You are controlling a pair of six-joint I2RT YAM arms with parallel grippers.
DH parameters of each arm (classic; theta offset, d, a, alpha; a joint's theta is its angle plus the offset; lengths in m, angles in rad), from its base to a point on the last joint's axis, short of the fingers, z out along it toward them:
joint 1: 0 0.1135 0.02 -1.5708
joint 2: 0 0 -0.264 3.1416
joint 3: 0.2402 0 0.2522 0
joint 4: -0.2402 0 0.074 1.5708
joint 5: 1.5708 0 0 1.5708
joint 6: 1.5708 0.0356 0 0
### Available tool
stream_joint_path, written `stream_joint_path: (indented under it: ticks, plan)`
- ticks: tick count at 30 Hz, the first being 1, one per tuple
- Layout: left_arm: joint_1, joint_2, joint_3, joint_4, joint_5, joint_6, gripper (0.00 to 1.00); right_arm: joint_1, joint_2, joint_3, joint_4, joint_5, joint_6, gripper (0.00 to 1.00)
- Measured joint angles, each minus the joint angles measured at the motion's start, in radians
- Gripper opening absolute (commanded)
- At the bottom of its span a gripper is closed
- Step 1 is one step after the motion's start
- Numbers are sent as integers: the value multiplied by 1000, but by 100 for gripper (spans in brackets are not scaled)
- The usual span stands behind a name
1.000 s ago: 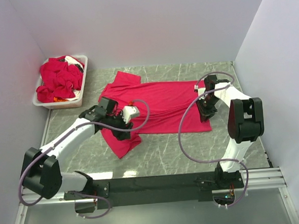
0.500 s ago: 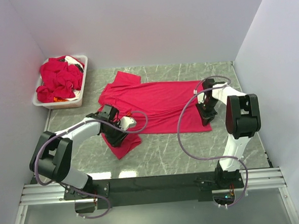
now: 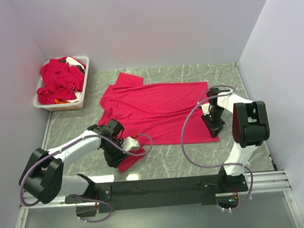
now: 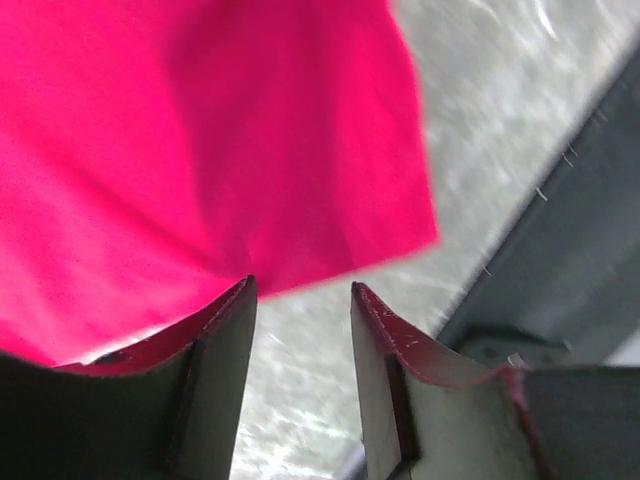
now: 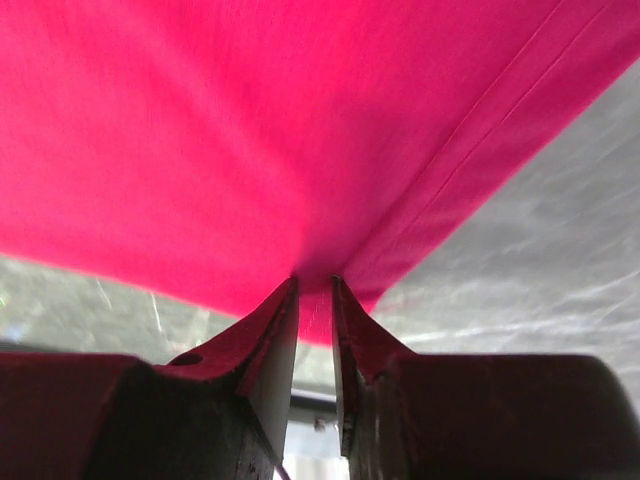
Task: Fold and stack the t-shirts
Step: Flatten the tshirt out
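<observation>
One crimson t-shirt (image 3: 157, 109) lies spread flat across the middle of the table. My right gripper (image 3: 213, 125) is slightly open at its near right corner; in the right wrist view the cloth (image 5: 300, 130) lies loose beneath the jaws of that gripper (image 5: 314, 283). My left gripper (image 3: 115, 155) sits low at the near left sleeve (image 3: 130, 160). In the left wrist view this gripper (image 4: 302, 289) is open and holds nothing, and the shirt's edge (image 4: 250, 150) lies just past its fingertips. Several more crumpled red t-shirts (image 3: 61, 81) fill the bin.
The white plastic bin (image 3: 58, 103) stands at the back left corner. Grey walls close in the table on the left, back and right. The black rail (image 3: 161, 186) with both arm bases runs along the near edge. Cables loop from each arm.
Both grippers moved toward the near edge. The shirt's near hem and left sleeve came nearer with them, and the cloth now lies flatter and wider.
</observation>
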Motion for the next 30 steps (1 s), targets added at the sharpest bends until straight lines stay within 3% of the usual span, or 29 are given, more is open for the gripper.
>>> stream_joint_path:
  ticks: [6,13,21,30]
  plan:
    - [31,-19,77,-111,47,25,49,-1,-50,10,-79,-9,-45,29]
    - [248,72,261,-3,55,11,47,-2,-55,134,-77,-46,-30,27]
    - [277,208,189,126,-13,16,48,-2,36,61,-10,-34,-20,26]
    - [256,138,86,45,-22,55,49,0,-8,-37,-9,8,-30,26]
